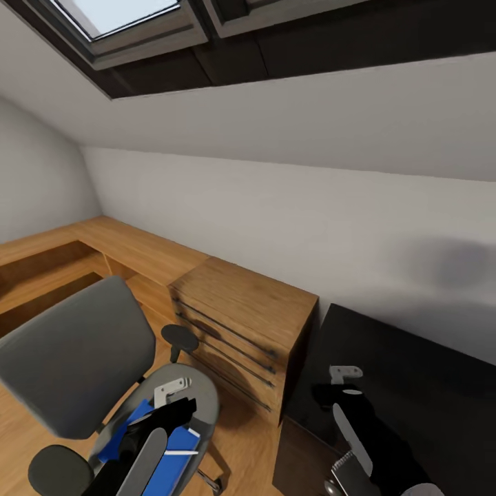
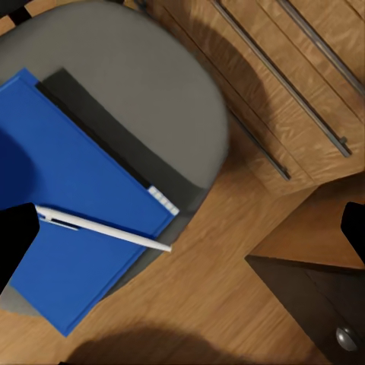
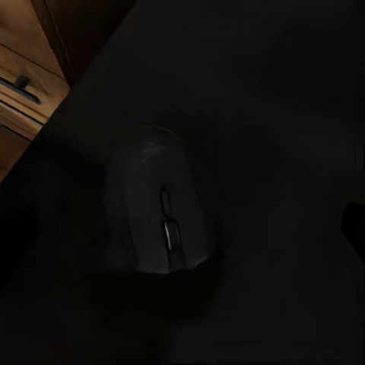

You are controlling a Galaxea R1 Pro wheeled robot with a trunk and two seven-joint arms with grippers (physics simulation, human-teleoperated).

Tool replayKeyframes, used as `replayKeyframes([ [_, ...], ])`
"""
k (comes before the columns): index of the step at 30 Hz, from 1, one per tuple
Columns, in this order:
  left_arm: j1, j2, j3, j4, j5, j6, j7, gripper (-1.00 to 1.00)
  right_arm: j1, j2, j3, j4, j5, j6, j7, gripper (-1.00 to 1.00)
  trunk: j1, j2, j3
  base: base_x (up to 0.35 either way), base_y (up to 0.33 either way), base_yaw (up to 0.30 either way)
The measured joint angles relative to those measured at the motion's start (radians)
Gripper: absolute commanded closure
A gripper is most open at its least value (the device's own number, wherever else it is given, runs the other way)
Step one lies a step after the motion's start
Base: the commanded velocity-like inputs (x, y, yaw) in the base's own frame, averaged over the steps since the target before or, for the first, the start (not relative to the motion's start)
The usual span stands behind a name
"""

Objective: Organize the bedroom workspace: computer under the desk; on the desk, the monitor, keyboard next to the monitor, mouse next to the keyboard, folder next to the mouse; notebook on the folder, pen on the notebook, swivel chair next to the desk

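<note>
Left gripper (image 1: 167,403) hangs over the swivel chair (image 1: 76,351) seat, jaws spread wide and holding nothing. In the left wrist view, one blue folder (image 2: 72,205) lies on the seat, its near corner jutting past the seat's front edge. One pen (image 2: 103,230) lies across the folder, tip reaching the folder's edge.

Risk: the pen is loose and round. Any tilt or nudge of the folder would likely roll it off onto the wood floor. A lift by the overhanging corner could also make the folder sag or slide off the seat. The chair is on castors, so a downward push may shift it.

Right gripper (image 1: 341,393) is above the black tabletop (image 1: 420,386), near its corner beside the wooden chest of drawers (image 1: 241,324). Jaws look open, though the right wrist view is very dark. One mouse (image 3: 163,205) sits on the tabletop beneath them. Risk: black on black, a misjudged closure could skid the mouse toward the edge.

Count: one chair, one folder, one pen, one mouse, one chest.
</note>
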State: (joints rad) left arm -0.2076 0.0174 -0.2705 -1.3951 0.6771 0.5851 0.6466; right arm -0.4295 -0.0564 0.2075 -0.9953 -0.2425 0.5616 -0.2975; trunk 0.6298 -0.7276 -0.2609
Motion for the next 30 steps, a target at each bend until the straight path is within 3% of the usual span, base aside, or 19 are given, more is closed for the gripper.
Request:
replayKeyframes([
  [4, 0.000, 0.000, 0.000, -0.001, 0.000, 0.000, 0.000, -1.00, -0.071, -0.001, -0.001, 0.097, 0.002, -0.017, 0.001, -1.00, 0.000, 0.000, 0.000, 0.008, 0.000, 0.000],
  [5, 0.000, 0.000, 0.000, -0.001, 0.000, 0.000, 0.000, -1.00, -0.158, -0.001, -0.001, 0.205, 0.003, -0.038, 0.003, -1.00, 0.000, 0.000, 0.000, 0.001, 0.000, 0.000],
  [6, 0.000, 0.000, 0.000, -0.002, 0.000, 0.000, 0.000, -1.00, -0.193, 0.000, 0.000, 0.237, 0.001, -0.043, 0.008, -1.00, 0.000, 0.000, 0.000, 0.000, 0.000, 0.000],
  [13, 0.000, 0.000, -0.014, -0.026, -0.002, -0.001, 0.003, -1.00, -0.309, 0.003, 0.001, 0.402, 0.003, -0.070, 0.085, -1.00, 0.000, 0.000, 0.000, 0.000, 0.000, 0.000],
  [16, -0.001, 0.002, -0.027, -0.065, -0.002, -0.001, 0.004, -1.00, -0.391, 0.005, 0.002, 0.534, 0.021, -0.120, 0.117, -1.00, 0.000, 0.000, 0.000, 0.000, 0.000, 0.000],
  [26, 0.000, 0.003, -0.030, -0.116, -0.001, -0.002, 0.003, -1.00, -0.410, 0.007, 0.004, 0.691, 0.031, -0.222, 0.183, -1.00, 0.000, 0.000, 0.000, 0.000, 0.000, 0.000],
  [30, 0.000, 0.002, -0.030, -0.119, -0.001, -0.005, 0.003, -1.00, -0.411, 0.008, 0.003, 0.719, 0.032, -0.205, 0.191, -1.00, 0.000, 0.000, 0.000, 0.000, 0.000, 0.000],
])
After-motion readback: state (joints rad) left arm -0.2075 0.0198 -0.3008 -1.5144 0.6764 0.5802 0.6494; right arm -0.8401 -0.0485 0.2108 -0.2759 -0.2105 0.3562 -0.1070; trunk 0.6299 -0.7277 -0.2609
